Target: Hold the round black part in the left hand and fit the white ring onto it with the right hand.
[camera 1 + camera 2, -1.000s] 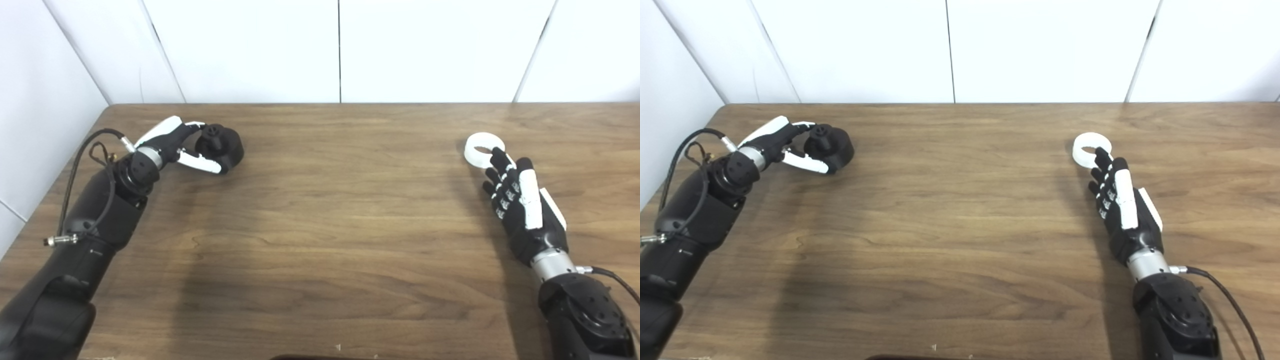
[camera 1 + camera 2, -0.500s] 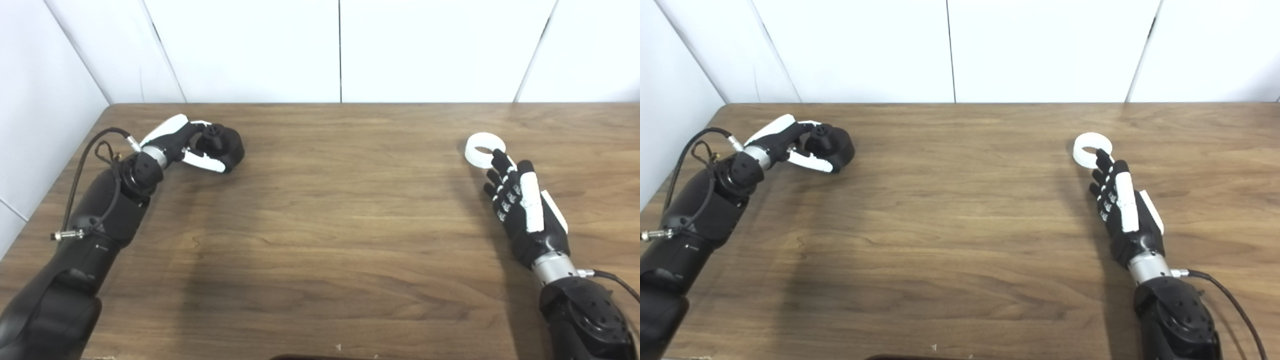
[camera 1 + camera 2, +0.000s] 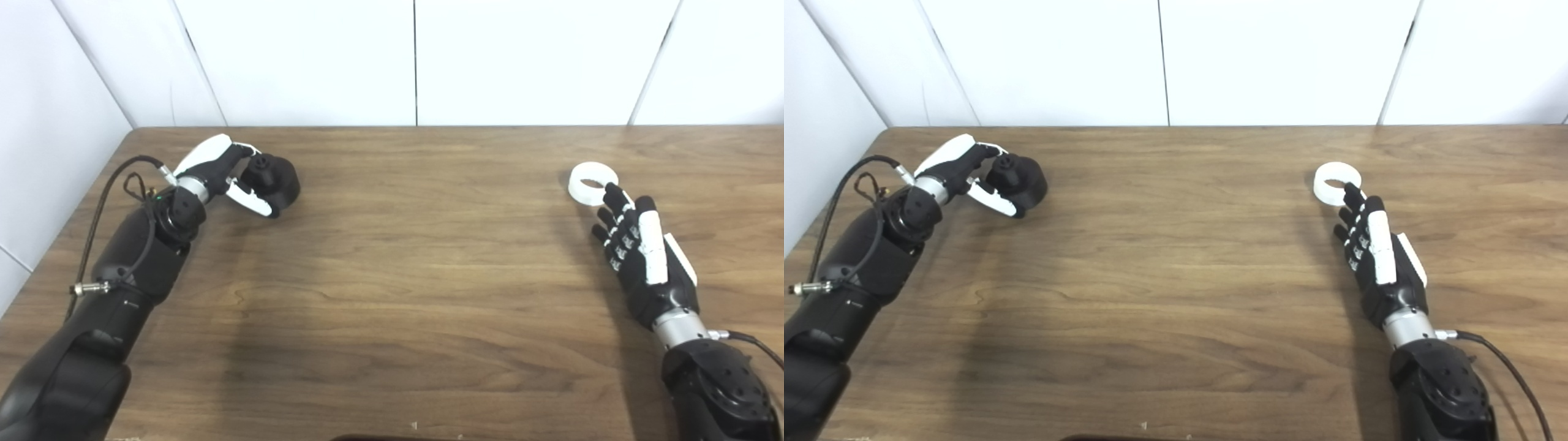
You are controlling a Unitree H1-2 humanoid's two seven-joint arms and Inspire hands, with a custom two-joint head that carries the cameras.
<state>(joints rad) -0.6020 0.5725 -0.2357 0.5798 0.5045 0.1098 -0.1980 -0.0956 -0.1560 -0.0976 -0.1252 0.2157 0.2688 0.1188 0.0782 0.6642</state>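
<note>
While our left hand (image 3: 223, 177) cups the black part (image 3: 272, 182) on the worktop (image 3: 416, 257), the ring (image 3: 591, 182) lies flat just beyond our open right hand (image 3: 643, 257), lower than its fingertips (image 3: 609, 191).

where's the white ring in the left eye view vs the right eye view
Left eye view: the white ring lies flat on the table, right of centre, at the fingertips of the right hand.
Right eye view: the same ring shows further left in the picture, again at that hand's fingertips.
Shared landmark: the vertical wall seam behind the table.
</note>
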